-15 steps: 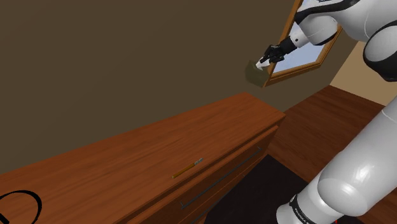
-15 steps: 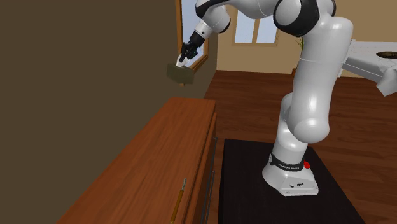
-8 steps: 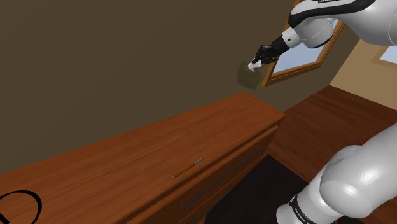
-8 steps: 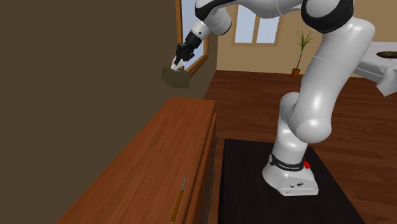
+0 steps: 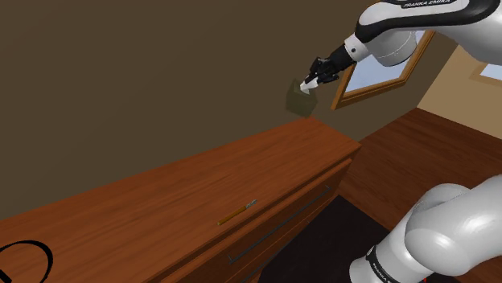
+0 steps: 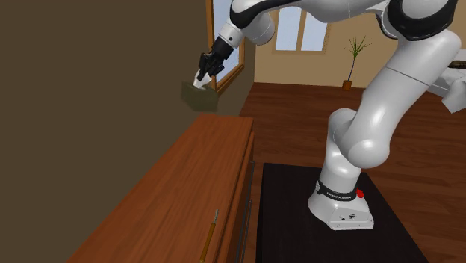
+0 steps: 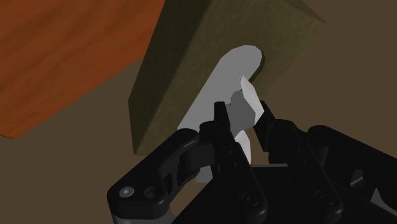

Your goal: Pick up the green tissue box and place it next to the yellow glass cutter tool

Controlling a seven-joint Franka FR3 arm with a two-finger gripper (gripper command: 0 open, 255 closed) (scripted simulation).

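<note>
One yellow-handled glass cutter lies on the wooden desk. Farther right, one olive-green tissue box hangs in the air near the desk's far end. The single hand pinches its white tissue, seen closest from the wrist. The second exterior view adds one potted plant.

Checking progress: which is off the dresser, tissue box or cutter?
The olive-green tissue box, held aloft by the gripper; the yellow cutter lies flat on the dresser top.
</note>
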